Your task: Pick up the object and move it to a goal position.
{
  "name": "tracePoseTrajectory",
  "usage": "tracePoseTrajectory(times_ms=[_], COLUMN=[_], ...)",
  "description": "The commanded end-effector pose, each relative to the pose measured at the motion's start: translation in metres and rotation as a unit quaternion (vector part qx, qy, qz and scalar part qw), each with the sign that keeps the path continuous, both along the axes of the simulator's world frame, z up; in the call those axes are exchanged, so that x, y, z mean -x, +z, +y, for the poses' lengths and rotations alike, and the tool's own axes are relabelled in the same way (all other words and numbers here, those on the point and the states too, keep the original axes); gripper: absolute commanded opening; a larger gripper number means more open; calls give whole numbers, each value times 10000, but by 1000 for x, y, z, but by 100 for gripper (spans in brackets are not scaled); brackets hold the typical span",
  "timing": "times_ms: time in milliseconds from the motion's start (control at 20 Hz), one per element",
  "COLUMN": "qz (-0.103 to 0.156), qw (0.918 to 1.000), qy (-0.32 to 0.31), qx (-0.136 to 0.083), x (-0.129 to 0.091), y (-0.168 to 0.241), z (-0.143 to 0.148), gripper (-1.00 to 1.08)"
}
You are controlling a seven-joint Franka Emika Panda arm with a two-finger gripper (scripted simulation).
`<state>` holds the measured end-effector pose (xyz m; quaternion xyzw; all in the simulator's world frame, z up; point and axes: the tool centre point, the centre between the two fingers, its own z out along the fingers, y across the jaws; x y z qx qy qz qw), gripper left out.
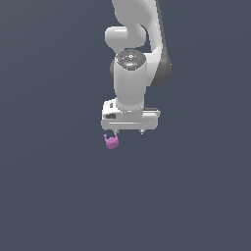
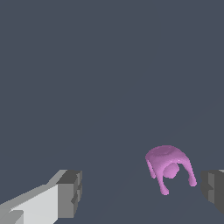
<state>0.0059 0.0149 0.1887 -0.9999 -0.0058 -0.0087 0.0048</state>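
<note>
The object point(image 1: 112, 141) is a small pink-purple lump with little prongs, resting on the dark grey floor. My white gripper point(image 1: 129, 132) hangs just above it, pointing down. The object lies under the finger on the exterior view's left rather than under the middle of the hand. In the wrist view the object point(image 2: 168, 166) sits in the gap of the gripper point(image 2: 142, 192), close to one grey fingertip point(image 2: 214, 190) and far from the other fingertip point(image 2: 70, 192). The gripper is open and neither pad touches the object.
A flat, uniform dark grey floor point(image 1: 49, 196) fills both views. The white arm point(image 1: 132, 44) rises behind the gripper toward the top of the exterior view.
</note>
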Motion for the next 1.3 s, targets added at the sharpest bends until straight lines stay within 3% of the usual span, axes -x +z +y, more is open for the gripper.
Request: tracePoseTrajectory(times_ms=[0, 600, 1250], qz=[0, -22, 7], qw=[10000, 9996, 9997], qy=[0, -274, 236], qx=[0, 37, 56], x=[0, 1, 13], y=[0, 15, -19], z=[0, -29, -47], gripper=[100, 100, 100])
